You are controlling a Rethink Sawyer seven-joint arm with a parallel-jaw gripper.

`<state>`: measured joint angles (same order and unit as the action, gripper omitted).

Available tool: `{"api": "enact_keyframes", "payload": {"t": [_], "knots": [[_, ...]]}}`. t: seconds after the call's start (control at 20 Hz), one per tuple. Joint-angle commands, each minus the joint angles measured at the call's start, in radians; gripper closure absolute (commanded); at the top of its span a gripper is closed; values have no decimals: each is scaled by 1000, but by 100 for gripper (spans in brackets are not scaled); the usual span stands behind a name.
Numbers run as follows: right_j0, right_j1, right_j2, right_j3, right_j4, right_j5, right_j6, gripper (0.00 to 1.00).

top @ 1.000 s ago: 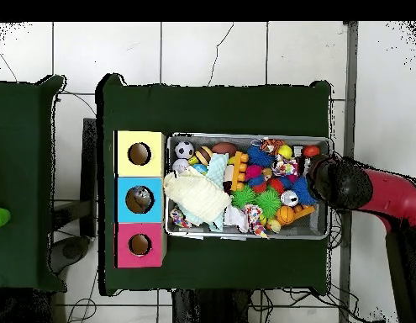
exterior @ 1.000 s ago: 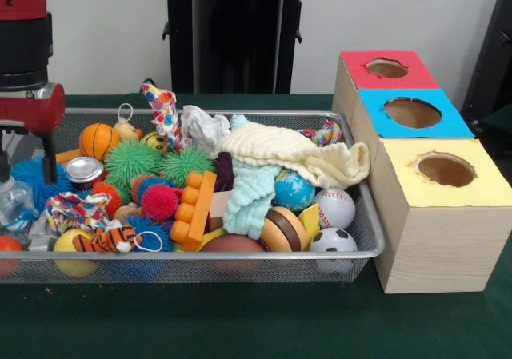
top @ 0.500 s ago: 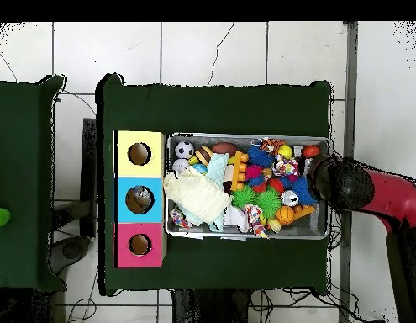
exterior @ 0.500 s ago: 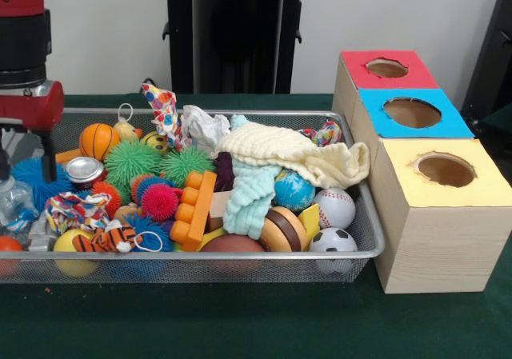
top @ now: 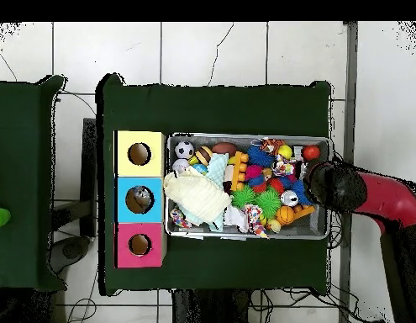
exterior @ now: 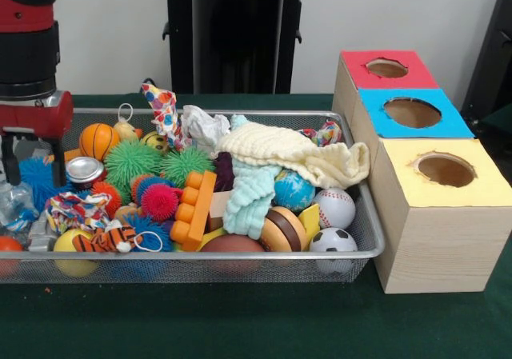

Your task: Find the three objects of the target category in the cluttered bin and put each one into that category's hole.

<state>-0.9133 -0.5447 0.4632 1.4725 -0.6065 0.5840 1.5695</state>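
Note:
The wire bin (exterior: 364, 223) is packed with toys: an orange basketball (exterior: 98, 141), a baseball (exterior: 336, 207), a soccer ball (exterior: 332, 241), green spiky balls (exterior: 132, 161), a pink spiky ball (exterior: 159, 201) and a tin can (exterior: 84, 169). My gripper (exterior: 36, 167) hangs over the bin's left end in the front view, open. Its fingers (exterior: 60, 163) straddle a blue spiky ball (exterior: 34, 181) without closing on it. From overhead the arm (top: 341, 187) covers the bin's right end and hides the gripper. Three boxes stand beside the bin, with red (exterior: 387, 68), blue (exterior: 412, 112) and yellow (exterior: 445, 169) holes.
A cream knitted cloth (exterior: 292, 153) and a light blue cloth (exterior: 250, 197) lie across the middle of the pile. An orange block toy (exterior: 194, 207), a toy burger (exterior: 284, 229) and a crumpled plastic bottle (exterior: 12, 207) sit among the balls. Green cloth covers the table (exterior: 240, 319).
The arm has shifted a little further in over the bin's end and slightly lower, so both fingers now show around the blue spiky ball. The toys have not moved.

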Motion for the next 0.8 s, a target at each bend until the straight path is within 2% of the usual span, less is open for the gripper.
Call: {"api": "enact_keyframes", "payload": {"t": [0.05,0.4,0.6,0.8], "knots": [[30,2,-57,36,-89,68,-103,0],[27,-17,-42,31,-67,107,-109,0],[19,11,-26,27,-57,101,-115,0],[13,48,-33,19,-83,46,-101,0]]}}
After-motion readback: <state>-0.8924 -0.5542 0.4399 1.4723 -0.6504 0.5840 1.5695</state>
